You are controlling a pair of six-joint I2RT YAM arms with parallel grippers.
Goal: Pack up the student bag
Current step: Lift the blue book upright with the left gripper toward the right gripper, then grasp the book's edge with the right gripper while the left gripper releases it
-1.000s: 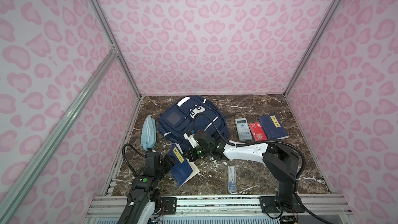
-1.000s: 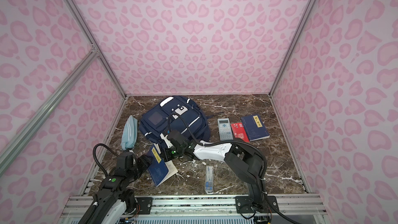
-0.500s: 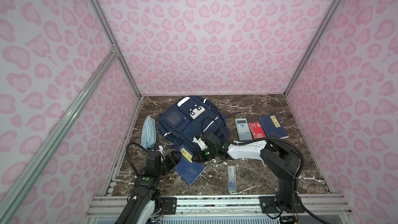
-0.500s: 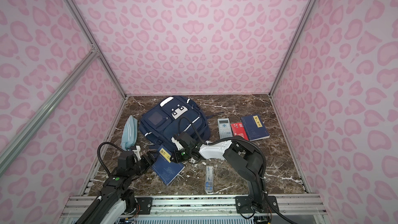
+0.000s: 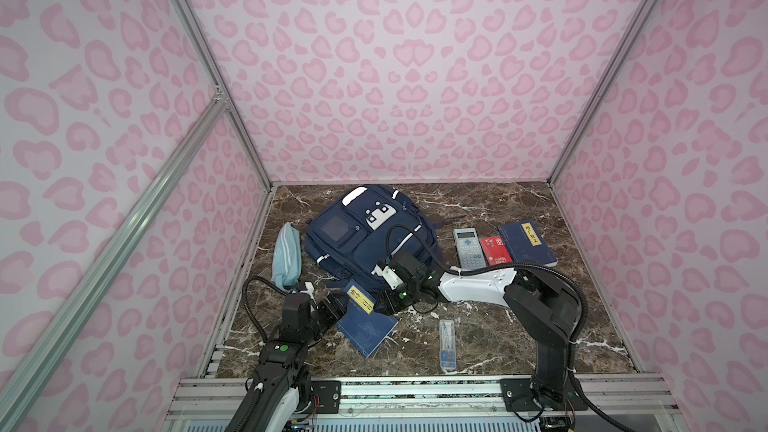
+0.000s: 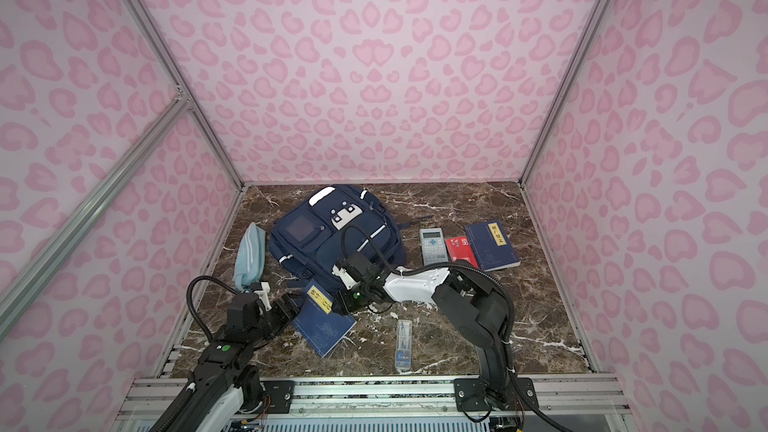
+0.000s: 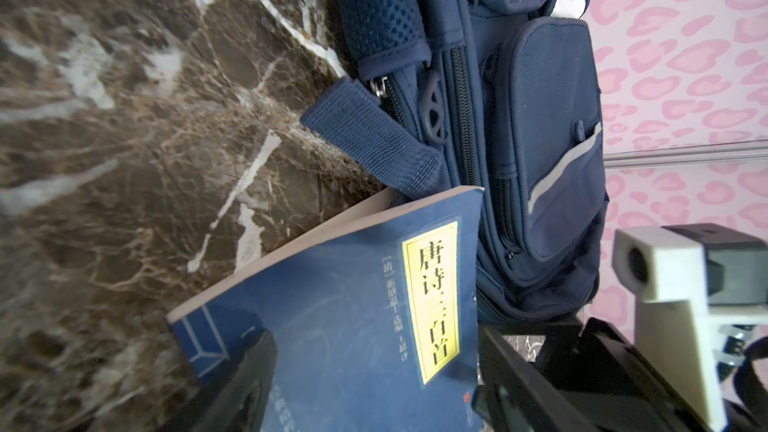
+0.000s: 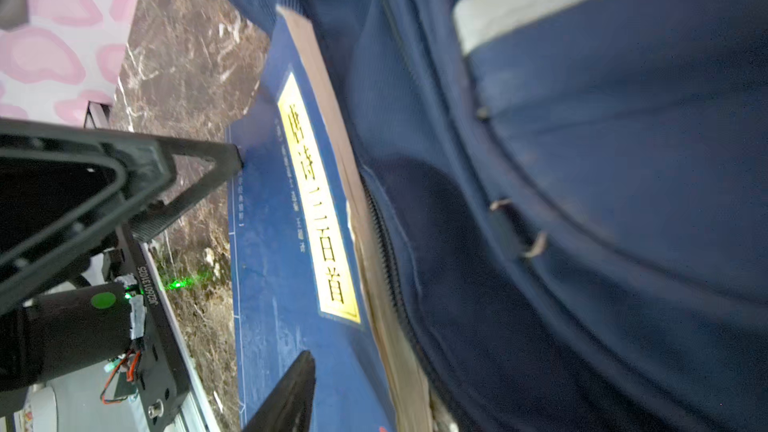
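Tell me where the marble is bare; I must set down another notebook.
Bare: far right corner behind the calculator and far blue book; the near right corner by the wall. Crowded: near edge of the student bag, where left hand and right hand meet over the near blue book.

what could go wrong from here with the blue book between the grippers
The blue book lies outside the student bag, page edge against its zip; pushing may crumple pages or shove the bag. The left gripper and right gripper crowd one book and could collide.
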